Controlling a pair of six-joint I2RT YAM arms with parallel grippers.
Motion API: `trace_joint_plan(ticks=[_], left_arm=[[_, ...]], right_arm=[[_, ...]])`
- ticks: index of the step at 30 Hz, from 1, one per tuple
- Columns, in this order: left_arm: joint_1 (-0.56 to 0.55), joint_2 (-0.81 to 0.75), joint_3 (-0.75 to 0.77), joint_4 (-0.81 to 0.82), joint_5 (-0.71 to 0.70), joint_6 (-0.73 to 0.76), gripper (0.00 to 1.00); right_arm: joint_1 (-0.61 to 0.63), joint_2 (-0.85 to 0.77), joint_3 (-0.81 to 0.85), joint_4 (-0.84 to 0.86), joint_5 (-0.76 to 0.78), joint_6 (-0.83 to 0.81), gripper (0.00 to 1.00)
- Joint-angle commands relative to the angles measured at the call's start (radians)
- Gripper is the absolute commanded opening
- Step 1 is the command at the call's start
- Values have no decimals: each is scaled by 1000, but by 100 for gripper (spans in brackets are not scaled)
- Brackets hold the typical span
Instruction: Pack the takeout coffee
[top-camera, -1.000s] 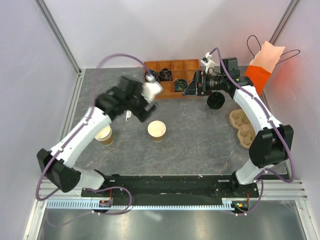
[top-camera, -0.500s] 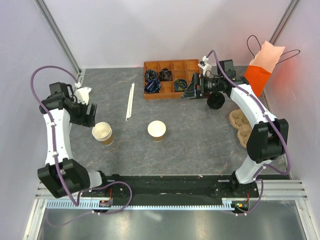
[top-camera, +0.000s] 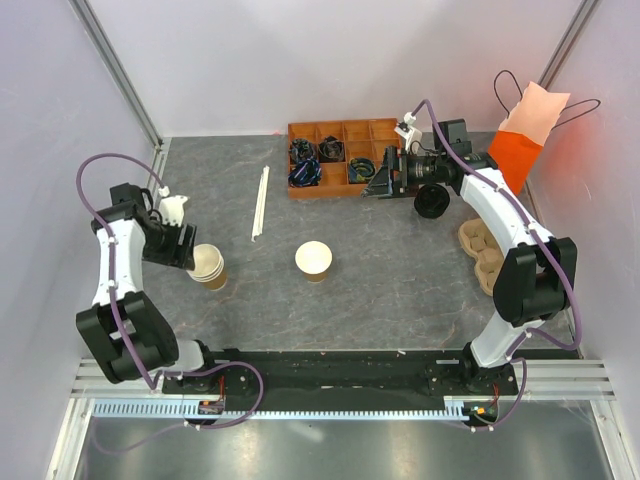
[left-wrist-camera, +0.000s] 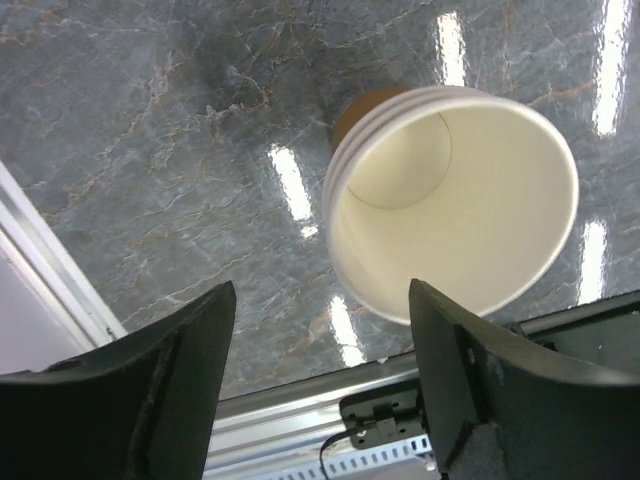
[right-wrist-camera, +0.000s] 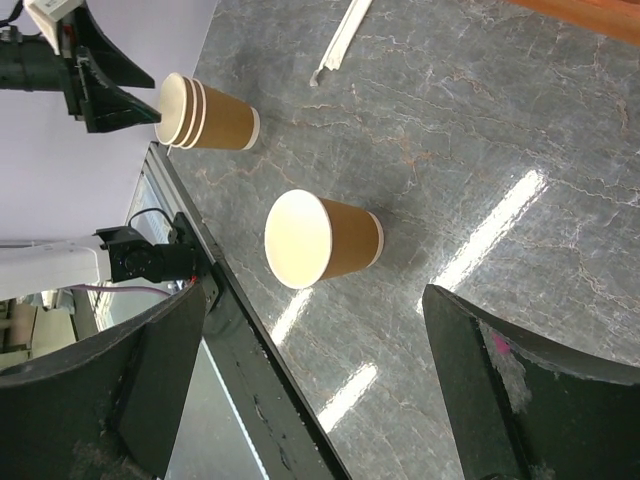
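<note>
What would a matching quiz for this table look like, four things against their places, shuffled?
1 cup stack
2 single cup
3 white straws
4 pulp carrier

A right edge of the table
B middle of table
C left of the orange tray
D left side of table

Pairs: 1-D, 2-B, 3-C, 4-A

a stack of lidless tan paper cups (top-camera: 207, 265) stands near the left edge of the grey marbled worktop (top-camera: 400, 285), with a single lidless tan paper cup (top-camera: 313, 259) mid-worktop. two white wrapped straws lie beyond them. an orange compartment tray (top-camera: 358, 131) sits at the far edge, a moulded pulp cup carrier (top-camera: 487, 255) at the right edge, and an orange paper bag (top-camera: 528, 130) by the far right corner.
</note>
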Motion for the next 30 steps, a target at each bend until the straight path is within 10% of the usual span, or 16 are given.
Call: trace_joint_plan(ticks=[1, 18, 30], left_arm=[[0, 27, -58, 126, 18, -44, 72], [-39, 222, 106, 186, 35, -235, 5], [-183, 656, 753, 172, -114, -389, 2]], right_arm=[[4, 0, 15, 12, -33, -32, 98], [5, -2, -13, -23, 4, -121, 98], [88, -13, -4, -160, 176, -337, 98]])
